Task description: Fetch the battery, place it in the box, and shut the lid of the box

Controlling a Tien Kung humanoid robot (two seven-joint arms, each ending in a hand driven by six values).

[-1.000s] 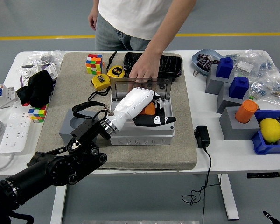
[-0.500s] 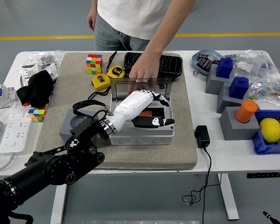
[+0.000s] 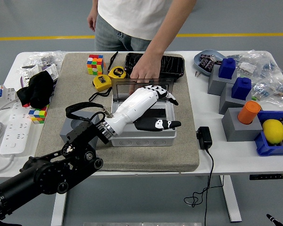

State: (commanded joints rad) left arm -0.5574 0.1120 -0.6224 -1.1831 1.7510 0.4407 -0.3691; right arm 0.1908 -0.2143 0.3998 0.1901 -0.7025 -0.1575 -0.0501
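Left hand (image 3: pixel 153 101) has lifted compared with a second ago. It was then low inside the grey box (image 3: pixel 141 129), palm over an orange item; half a second ago the fingers were beginning to rise. Now the hand hovers above the box opening, fingers loosely extended and spread, the thumb (image 3: pixel 167 124) reaching toward the right wall. Nothing is held in it.

The orange item seen under the palm a second ago no longer shows. Box interior beneath the hand reads dark, mostly hidden by the white forearm; the battery is probably lying on the box floor under the hand, though the view does not confirm it.

The transparent lid (image 3: pixel 141 86) stands raised just beyond the fingertips, at the box's far edge. A person's hand (image 3: pixel 144 70) rests on the lid's top edge, as it did in both earlier frames, apparently steadying it.

Judgement: the placing step looks finished and the hand is released and withdrawing upward. The remaining step is closing the lid, which is not yet done.

Right arm is out of view. Box sits on the mat on the worktop (image 3: pixel 212 157), unmoved.
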